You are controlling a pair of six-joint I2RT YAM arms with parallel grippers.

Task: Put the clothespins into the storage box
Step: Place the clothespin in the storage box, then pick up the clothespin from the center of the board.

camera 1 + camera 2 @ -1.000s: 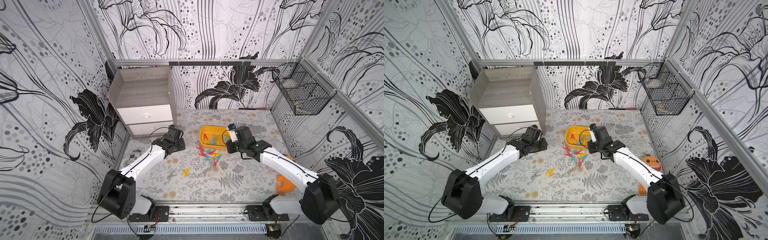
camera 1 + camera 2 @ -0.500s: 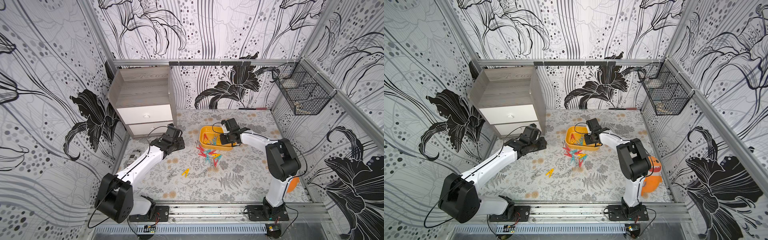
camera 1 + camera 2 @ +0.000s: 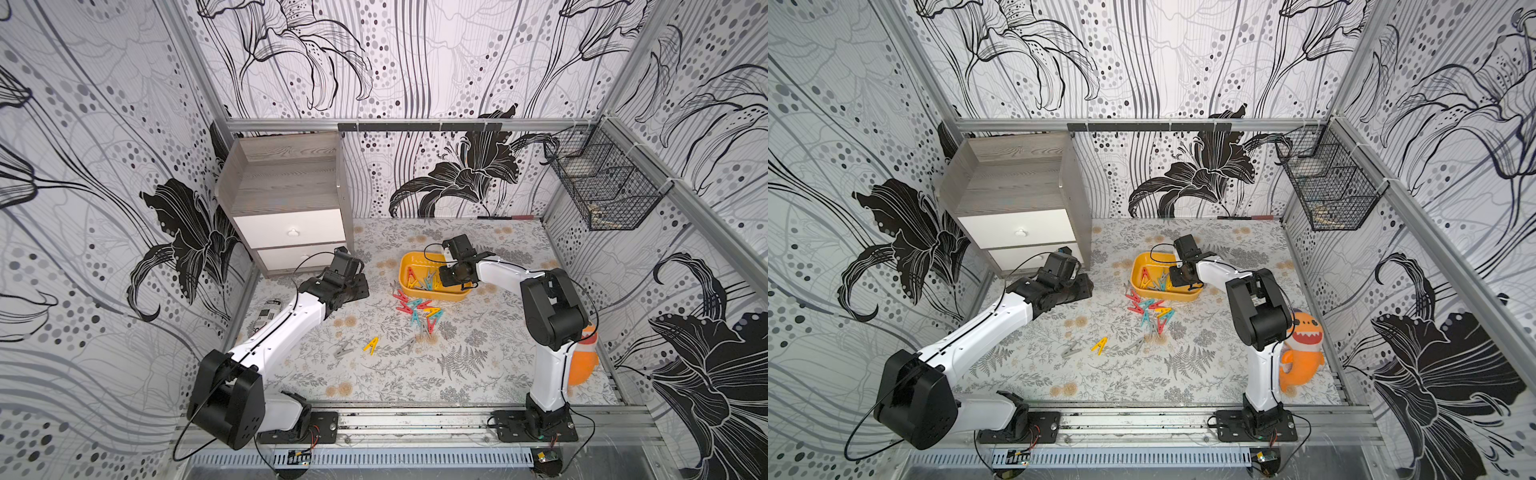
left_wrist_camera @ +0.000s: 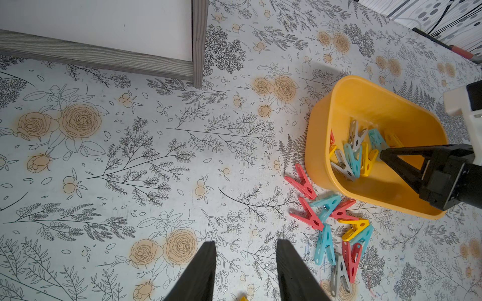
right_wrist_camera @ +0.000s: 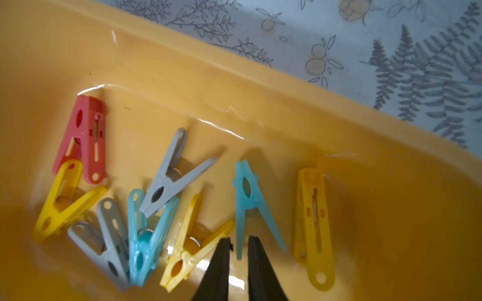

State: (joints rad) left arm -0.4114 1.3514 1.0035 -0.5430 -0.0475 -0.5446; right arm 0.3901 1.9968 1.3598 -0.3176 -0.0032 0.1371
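Since a second ago the right arm (image 3: 544, 307) has folded up, elbow high, and we see the right gripper (image 3: 444, 277) come over the box (image 3: 436, 296); the left arm (image 3: 291, 324) has kept its place. In both top views the box sits mid-floor on a mat (image 3: 415, 374) printed with grey ferns and tan roses, lily wallpaper (image 3: 457, 62) all round; some pins (image 3: 422, 283) lie inside, loose pins (image 3: 1147, 319) just before it, a yellow pin (image 3: 1099, 345) and a grey pin (image 3: 1071, 350) farther off. A can (image 3: 267, 312) by the left arm bears a label too small to read; an orange toy (image 3: 1302, 345) is partly hidden behind the right arm. From the left wrist, the left gripper (image 4: 245, 243) hangs with fingers apart, holding nothing, a cabinet (image 4: 104, 56) cut off at the frame's edge. From the right wrist, the fingers (image 5: 259, 265) stand narrowly apart over the box floor, one leg of a teal pin (image 5: 247, 206) lying between their tips, unpinched as far as we can tell.
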